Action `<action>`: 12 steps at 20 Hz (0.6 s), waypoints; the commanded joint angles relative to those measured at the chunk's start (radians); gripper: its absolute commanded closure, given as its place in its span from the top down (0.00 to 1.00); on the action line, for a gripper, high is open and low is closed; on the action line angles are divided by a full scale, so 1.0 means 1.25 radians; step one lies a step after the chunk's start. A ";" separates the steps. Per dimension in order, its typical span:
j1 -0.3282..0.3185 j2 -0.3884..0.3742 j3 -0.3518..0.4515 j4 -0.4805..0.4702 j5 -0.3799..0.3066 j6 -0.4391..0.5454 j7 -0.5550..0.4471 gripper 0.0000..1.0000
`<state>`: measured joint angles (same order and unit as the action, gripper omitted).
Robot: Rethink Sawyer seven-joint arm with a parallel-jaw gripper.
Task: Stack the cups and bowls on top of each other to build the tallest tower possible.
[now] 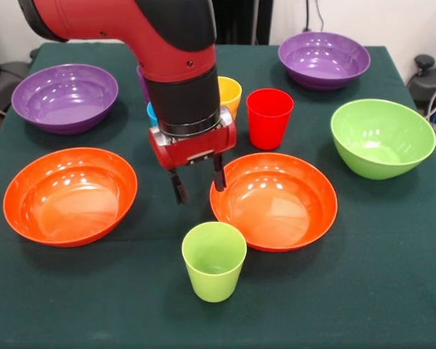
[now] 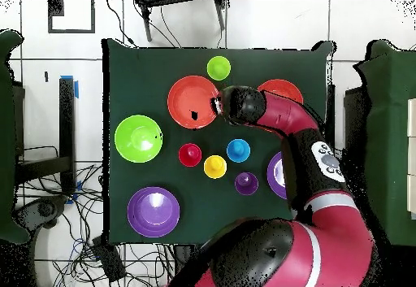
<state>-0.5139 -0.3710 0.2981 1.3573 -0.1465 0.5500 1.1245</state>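
We record bright, even overhead light, white glare spots on the orange bowls (image 1: 275, 200), and soft shadows on the desk (image 1: 363, 291).

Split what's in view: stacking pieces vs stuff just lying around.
For the job: light green cup, red cup, yellow cup, blue cup, purple cup; two orange bowls, two purple bowls, green bowl; gripper, open.

Lying about: cables on the floor, blue tape.
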 commanded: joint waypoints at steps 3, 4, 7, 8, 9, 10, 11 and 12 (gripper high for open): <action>-0.028 0.028 0.017 0.120 0.012 -0.077 0.165 1.00; -0.032 0.029 0.016 0.131 0.009 -0.090 0.173 1.00; -0.037 0.039 0.013 0.143 0.002 -0.111 0.184 1.00; -0.038 0.044 0.014 0.141 0.002 -0.113 0.183 1.00; -0.039 0.049 0.014 0.138 0.001 -0.115 0.182 1.00; -0.040 0.053 0.013 0.142 0.001 -0.120 0.187 1.00; -0.042 0.057 0.011 0.143 0.001 -0.122 0.188 1.00; -0.044 0.062 0.011 0.145 0.000 -0.128 0.189 1.00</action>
<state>-0.5617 -0.3674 0.2979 1.4662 -0.1438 0.4687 1.1879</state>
